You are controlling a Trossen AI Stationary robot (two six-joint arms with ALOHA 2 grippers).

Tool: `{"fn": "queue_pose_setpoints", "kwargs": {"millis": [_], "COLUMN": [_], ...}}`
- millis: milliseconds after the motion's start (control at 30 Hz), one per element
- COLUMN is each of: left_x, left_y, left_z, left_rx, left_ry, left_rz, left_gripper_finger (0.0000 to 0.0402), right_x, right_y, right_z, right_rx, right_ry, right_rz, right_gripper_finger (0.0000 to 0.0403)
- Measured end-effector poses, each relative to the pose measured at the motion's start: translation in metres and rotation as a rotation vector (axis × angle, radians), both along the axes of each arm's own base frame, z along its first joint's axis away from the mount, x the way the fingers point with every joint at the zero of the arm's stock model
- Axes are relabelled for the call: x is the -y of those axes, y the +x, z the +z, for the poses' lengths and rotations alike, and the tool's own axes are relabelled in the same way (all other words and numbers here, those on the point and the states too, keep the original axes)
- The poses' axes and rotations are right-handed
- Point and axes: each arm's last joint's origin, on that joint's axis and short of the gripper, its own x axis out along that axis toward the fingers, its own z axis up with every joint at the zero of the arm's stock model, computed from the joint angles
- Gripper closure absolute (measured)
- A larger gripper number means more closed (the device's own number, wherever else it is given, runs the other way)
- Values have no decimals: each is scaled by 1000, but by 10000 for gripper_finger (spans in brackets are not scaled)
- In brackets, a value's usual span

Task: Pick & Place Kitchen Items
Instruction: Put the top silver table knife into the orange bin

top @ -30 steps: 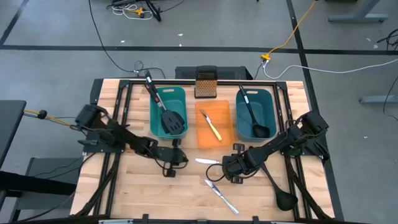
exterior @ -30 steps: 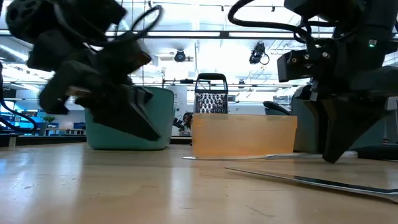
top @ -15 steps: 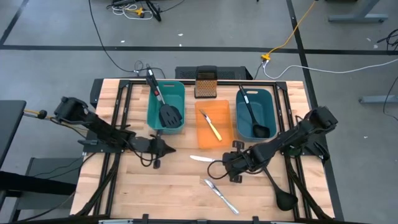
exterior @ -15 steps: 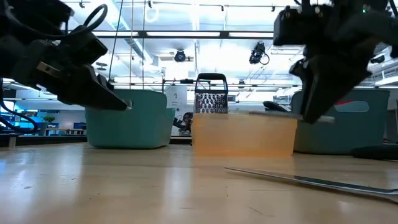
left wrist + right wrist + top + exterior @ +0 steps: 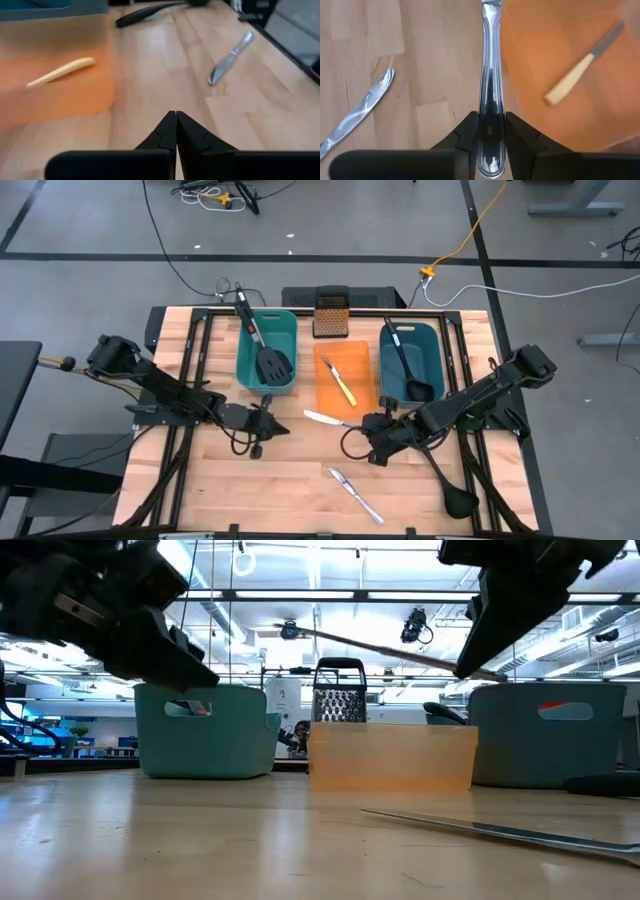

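Wooden table (image 5: 300,480) in the high view, three bins in a row across upper centre: left teal bin (image 5: 268,350) has a spatula (image 5: 262,350) and another black utensil in it, handle poking out past the upper-left rim; orange bin (image 5: 343,380) holds the yellow-handled knife (image 5: 344,388); right teal bin (image 5: 410,360) holds a ladle (image 5: 408,375); grater (image 5: 330,313) stands behind the orange one. So four items sorted as far as I can see. Left over: second ladle (image 5: 445,480) lying on the table lower right, one knife on table (image 5: 355,493) at bottom centre, plus the knife in hand. Right gripper (image 5: 378,442) sits right of centre, jaws clamped on the held knife (image 5: 322,418) by the handle end; it's lifted clear of the table, long axis running left and slightly up-frame, blade tip just short of the orange bin's lower-left corner, looks mid-carry to that bin. Left gripper (image 5: 265,425) hovers left of centre just below the left teal bin, fingers pressed together, holding nothing
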Motion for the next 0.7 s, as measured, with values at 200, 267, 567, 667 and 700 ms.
{"fn": "queue_pose_setpoints", "kwargs": {"millis": [200, 267, 567, 667, 700], "left_x": [20, 20, 4, 0, -1], "left_y": [5, 2, -26, -34, -34], "left_z": [32, 46, 94, 95, 95], "left_rx": [32, 54, 172, 138, 132], "left_ry": [125, 147, 173, 161, 161], "left_rz": [-54, -55, 30, 46, 47], "left_gripper_finger": [395, 396, 390, 389, 390], "right_x": [28, 42, 88, 95, 98], "right_y": [-6, -10, -7, 7, 15], "right_z": [10, 14, 26, 40, 44], "right_rx": [-40, -76, -205, -241, -238], "right_ry": [43, 87, 213, 187, 184], "right_rz": [-151, -218, -353, -373, -376], "right_gripper_finger": [326, 326, 326, 326, 326]}}
